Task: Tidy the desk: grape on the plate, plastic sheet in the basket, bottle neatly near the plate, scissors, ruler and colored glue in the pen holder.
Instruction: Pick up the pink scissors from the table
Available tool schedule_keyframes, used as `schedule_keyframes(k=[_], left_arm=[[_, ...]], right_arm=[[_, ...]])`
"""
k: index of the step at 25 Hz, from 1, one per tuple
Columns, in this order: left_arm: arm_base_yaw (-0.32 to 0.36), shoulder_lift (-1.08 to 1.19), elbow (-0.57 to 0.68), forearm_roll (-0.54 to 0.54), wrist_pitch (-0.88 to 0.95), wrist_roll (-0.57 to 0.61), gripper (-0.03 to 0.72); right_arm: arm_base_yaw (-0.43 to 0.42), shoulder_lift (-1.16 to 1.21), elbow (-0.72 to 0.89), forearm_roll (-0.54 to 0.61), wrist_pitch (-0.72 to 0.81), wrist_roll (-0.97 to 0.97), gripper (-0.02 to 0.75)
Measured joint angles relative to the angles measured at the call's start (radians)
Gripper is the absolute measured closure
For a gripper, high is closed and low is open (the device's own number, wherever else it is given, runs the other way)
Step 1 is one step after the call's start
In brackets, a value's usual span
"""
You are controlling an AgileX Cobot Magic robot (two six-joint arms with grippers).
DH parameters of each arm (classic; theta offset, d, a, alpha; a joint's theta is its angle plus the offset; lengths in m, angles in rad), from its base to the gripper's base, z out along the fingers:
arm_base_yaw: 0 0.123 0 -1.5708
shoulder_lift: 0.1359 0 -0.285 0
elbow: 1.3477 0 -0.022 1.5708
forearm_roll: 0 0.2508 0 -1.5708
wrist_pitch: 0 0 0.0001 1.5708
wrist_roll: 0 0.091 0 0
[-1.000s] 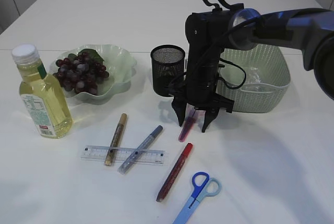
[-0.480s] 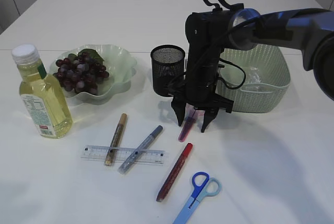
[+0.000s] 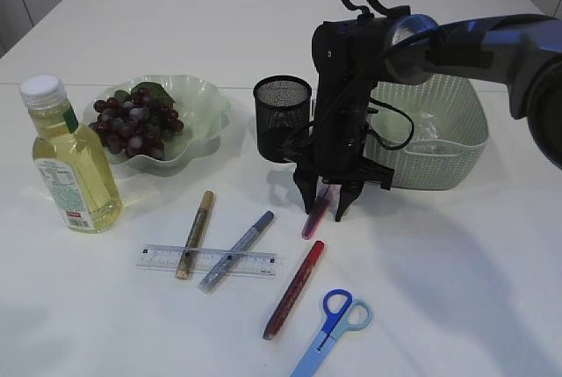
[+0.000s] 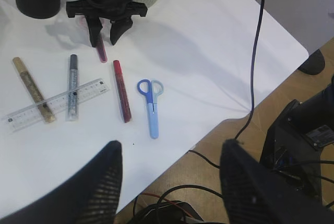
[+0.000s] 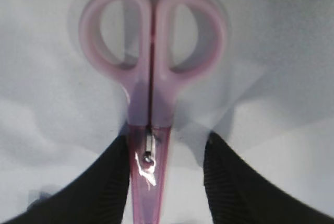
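Bottle [image 3: 68, 159] is standing at far left, beside the plate [image 3: 206, 105] carrying the grapes [image 3: 136, 121]. Ruler [image 3: 207, 261] is lying flat across the gold glue pen [image 3: 194, 233] and silver glue pen [image 3: 236, 238]; red glue pen [image 3: 294, 288] and blue scissors [image 3: 332, 322] are lying nearer the table edge. Pen holder [image 3: 282, 118] is standing mid-table. Right gripper [image 3: 324, 208] is straddling the pink scissors [image 5: 150, 85] (blades sheathed), jaws narrowly parted, not clamped. Basket [image 3: 439, 135] is sitting at right. Left gripper [image 4: 169, 182] is hanging wide open, off the table edge.

Glossy pink plastic scissors [image 5: 151, 78], a black metal-mesh pen holder [image 3: 282, 117], and a woven-look plastic basket [image 3: 457, 144].
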Motion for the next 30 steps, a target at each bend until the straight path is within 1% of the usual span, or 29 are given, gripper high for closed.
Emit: schedule_keyframes(k=[6, 11, 17, 21, 30], left_arm=[[0.0, 0.0, 0.0, 0.0, 0.0, 0.0, 0.253], [0.0, 0.0, 0.0, 0.0, 0.002, 0.0, 0.253], [0.0, 0.0, 0.0, 0.0, 0.0, 0.0, 0.253], [0.0, 0.0, 0.0, 0.0, 0.002, 0.0, 0.253], [0.0, 0.0, 0.0, 0.0, 0.002, 0.0, 0.254]], right_arm=[[0.0, 0.0, 0.0, 0.0, 0.0, -0.004, 0.395], [0.0, 0.0, 0.0, -0.001, 0.0, -0.004, 0.48], [0.0, 0.0, 0.0, -0.001, 0.0, -0.004, 0.543], [0.0, 0.0, 0.0, -0.001, 0.0, -0.018, 0.556], [0.0, 0.0, 0.0, -0.001, 0.0, -0.075, 0.557]])
